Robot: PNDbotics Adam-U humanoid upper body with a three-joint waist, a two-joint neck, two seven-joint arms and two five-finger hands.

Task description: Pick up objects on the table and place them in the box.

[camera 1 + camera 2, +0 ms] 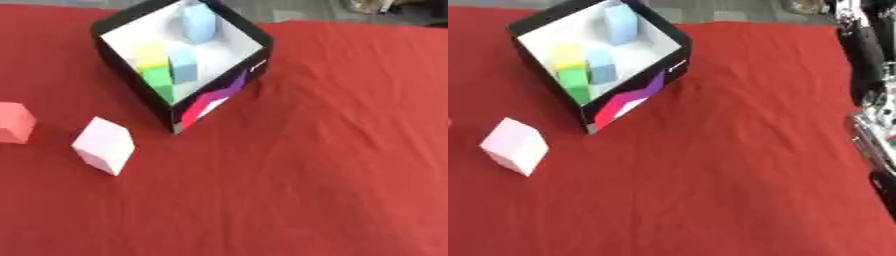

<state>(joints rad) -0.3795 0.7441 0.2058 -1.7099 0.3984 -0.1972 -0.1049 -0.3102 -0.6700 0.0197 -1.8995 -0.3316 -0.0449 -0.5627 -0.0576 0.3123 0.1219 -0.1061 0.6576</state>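
Observation:
A black box (210, 102) with a white inside stands tilted toward me at the upper left of the red cloth. In it lie a tall light blue block (199, 24), a yellow block (150, 54), a green block (158, 80) and a smaller light blue block (183, 65). A pale pink cube (105, 145) sits on the cloth just left of the box's front corner. A salmon pink block (13, 122) lies at the left edge, partly cut off. My right arm (872, 130) runs along the right edge in the right eye view, well away from the blocks. My left hand does not show.
The red cloth (306, 175) covers the table, wrinkled around the box. Grey floor and some dark things show beyond the far edge.

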